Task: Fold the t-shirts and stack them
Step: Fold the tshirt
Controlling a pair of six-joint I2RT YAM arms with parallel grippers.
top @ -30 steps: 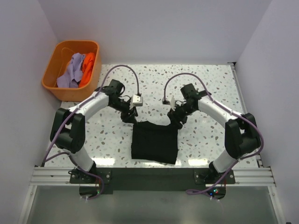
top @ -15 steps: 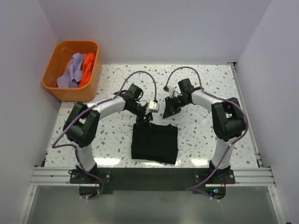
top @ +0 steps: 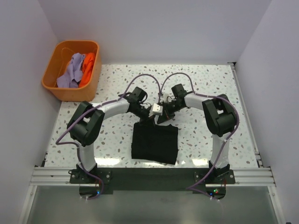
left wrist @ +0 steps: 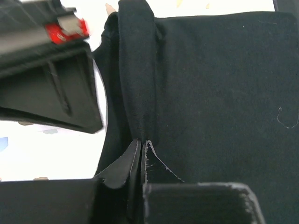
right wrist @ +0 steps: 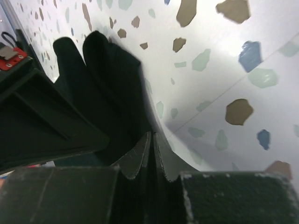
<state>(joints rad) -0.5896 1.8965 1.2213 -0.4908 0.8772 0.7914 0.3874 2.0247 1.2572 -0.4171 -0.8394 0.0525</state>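
Observation:
The black t-shirt [top: 154, 142] lies folded into a rectangle on the speckled table, near the front middle. Both grippers meet at the middle of its far edge. My left gripper [top: 148, 119] is shut on a raised ridge of the black cloth [left wrist: 140, 93], its tips [left wrist: 141, 142] pinched together. Right beside it, my right gripper [top: 162, 118] is shut with its tips [right wrist: 153, 135] on the bunched black cloth [right wrist: 110, 79]. A lavender t-shirt [top: 70, 72] and an orange t-shirt [top: 88, 65] lie crumpled in the tub.
The orange plastic tub [top: 49, 84] stands off the table's back left corner. White walls close in the left, back and right sides. The other gripper's dark body [left wrist: 46, 93] fills the left of each wrist view.
Both grippers have swung inward from the shirt's far corners to the middle of its far edge. Both have gone from open to shut on the cloth.

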